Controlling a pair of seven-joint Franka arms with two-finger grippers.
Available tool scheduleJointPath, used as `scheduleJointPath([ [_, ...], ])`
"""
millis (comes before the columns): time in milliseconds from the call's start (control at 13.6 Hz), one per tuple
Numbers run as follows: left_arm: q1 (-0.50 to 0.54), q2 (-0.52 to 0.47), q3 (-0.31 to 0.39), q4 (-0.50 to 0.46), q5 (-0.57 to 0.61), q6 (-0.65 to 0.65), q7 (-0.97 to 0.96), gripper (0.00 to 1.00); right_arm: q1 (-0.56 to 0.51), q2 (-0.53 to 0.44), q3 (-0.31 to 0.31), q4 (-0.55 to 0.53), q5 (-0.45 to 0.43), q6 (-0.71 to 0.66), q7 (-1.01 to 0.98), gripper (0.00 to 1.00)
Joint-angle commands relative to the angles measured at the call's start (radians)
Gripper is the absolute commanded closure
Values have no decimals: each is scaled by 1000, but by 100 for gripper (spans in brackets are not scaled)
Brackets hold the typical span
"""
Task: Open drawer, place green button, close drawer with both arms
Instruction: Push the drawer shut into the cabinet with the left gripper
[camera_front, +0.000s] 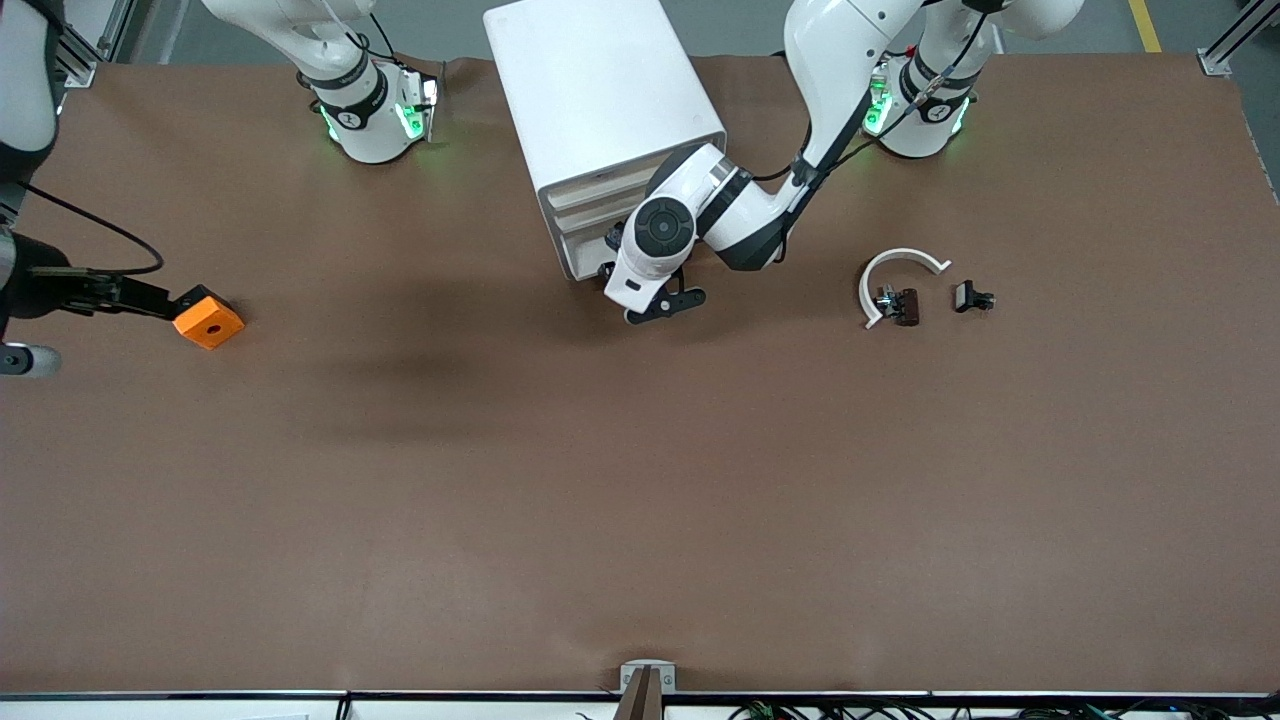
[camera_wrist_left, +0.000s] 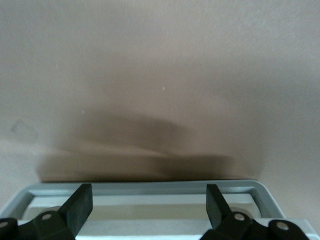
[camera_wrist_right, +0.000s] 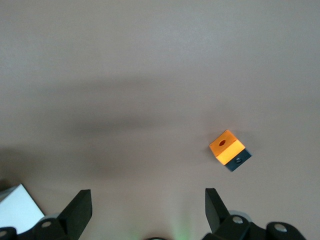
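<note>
Left gripper (camera_wrist_left: 145, 205) spread at the drawer (camera_wrist_left: 145, 190) front; right gripper (camera_wrist_right: 148, 207) spread above the table (camera_front: 640, 480); no writing readable.

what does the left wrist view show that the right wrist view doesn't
Left wrist only: the pale grey rim of the drawer unit, directly below the left gripper. Right wrist only: the orange block with a hole, lying on the table well apart from the right gripper, plus a white corner at the picture's edge. Both: the bare brown table and open jaws holding nothing.
</note>
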Motion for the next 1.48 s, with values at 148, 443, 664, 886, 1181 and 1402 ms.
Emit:
scheduleJointPath([
  [148, 8, -17, -10, -41, -171, -11, -8, 0, -25, -20, 17, 3, -2, -25, -64, 0],
  [443, 8, -17, -15, -47, -282, -51, -8, 0, -28, -20, 18, 69, -30, -49, -53, 0],
  [664, 11, -17, -15, -48, -355, -114, -8, 0, -43, -22, 9, 89, -13, -69, -61, 0],
  [886, 11, -14, -10, -47, -363, -120, -1, 0, -43, -46, 12, 87, 22, -150, -52, 0],
  [1181, 17, -11, 49, -15, -301, -105, 13, 0, -40, -117, 17, 67, 22, -121, -49, 0],
  [1402, 17, 1, 128, 66, -101, -105, 13, 0, -26, -141, 20, 64, 11, -106, -52, 0],
])
